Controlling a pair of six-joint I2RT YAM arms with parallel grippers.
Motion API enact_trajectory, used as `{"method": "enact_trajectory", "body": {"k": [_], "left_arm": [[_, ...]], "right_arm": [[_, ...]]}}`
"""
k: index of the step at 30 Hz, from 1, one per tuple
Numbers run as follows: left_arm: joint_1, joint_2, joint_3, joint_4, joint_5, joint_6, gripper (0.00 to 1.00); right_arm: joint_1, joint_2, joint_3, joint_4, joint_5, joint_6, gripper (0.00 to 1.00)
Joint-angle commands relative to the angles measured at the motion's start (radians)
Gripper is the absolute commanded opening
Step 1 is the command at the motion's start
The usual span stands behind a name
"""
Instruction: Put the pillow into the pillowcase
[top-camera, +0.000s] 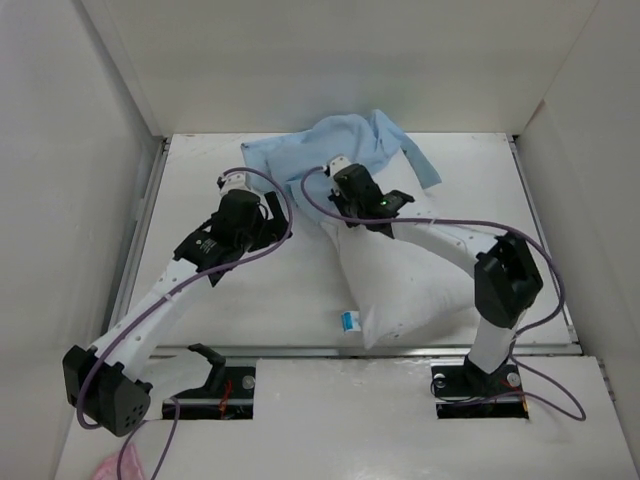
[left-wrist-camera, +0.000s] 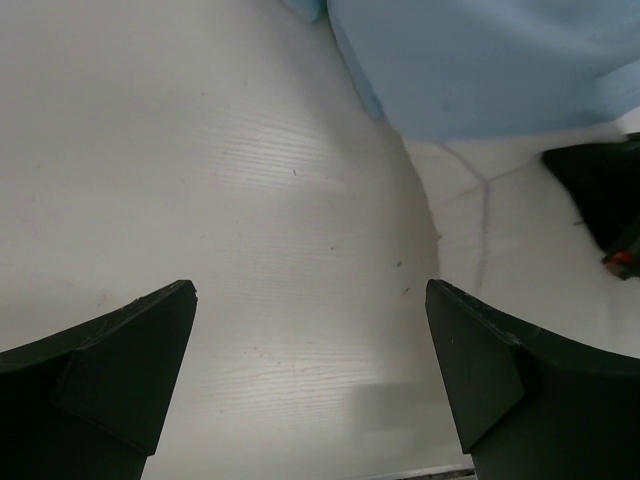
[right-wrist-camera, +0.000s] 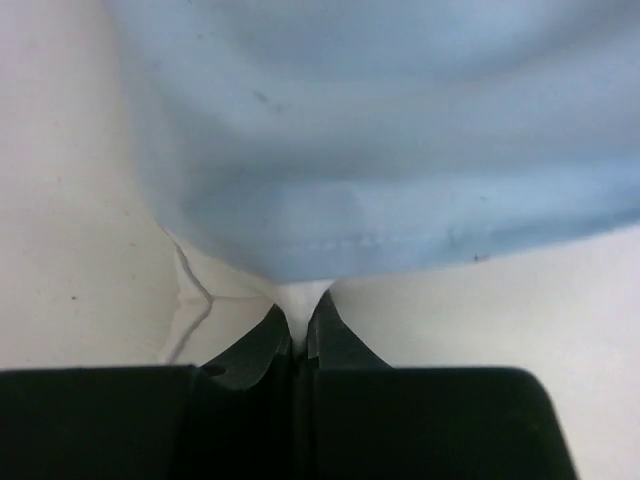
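Most of pillow lies outside pillowcase, far end just under its mouth. Right gripper pinched tight on pillow corner at pillowcase hem. Left gripper wide, empty, beside pillowcase: should grab hem, spread mouth.

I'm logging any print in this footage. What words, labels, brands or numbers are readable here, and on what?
No text is readable.
Tag on the pillow: blue and white, its print too small to read.
Pillowcase and table: no lettering shows.
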Motion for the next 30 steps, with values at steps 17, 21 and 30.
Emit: {"method": "enact_trajectory", "body": {"k": [17, 21, 30], "left_arm": [[-0.053, 0.329, 0.018, 0.582, 0.134, 0.19, 1.0], [-0.012, 0.441, 0.112, 0.58, 0.085, 0.243, 1.0], [-0.011, 0.598, 0.198, 0.697, 0.374, 0.331, 0.89]], "right_arm": [[-0.201, -0.352, 0.211, -0.065, -0.327, -0.059, 0.0], [-0.211, -0.375, 0.211, -0.065, -0.359, -0.07, 0.0], [-0.22, -0.407, 0.16, -0.022, -0.395, -0.034, 0.0]]}}
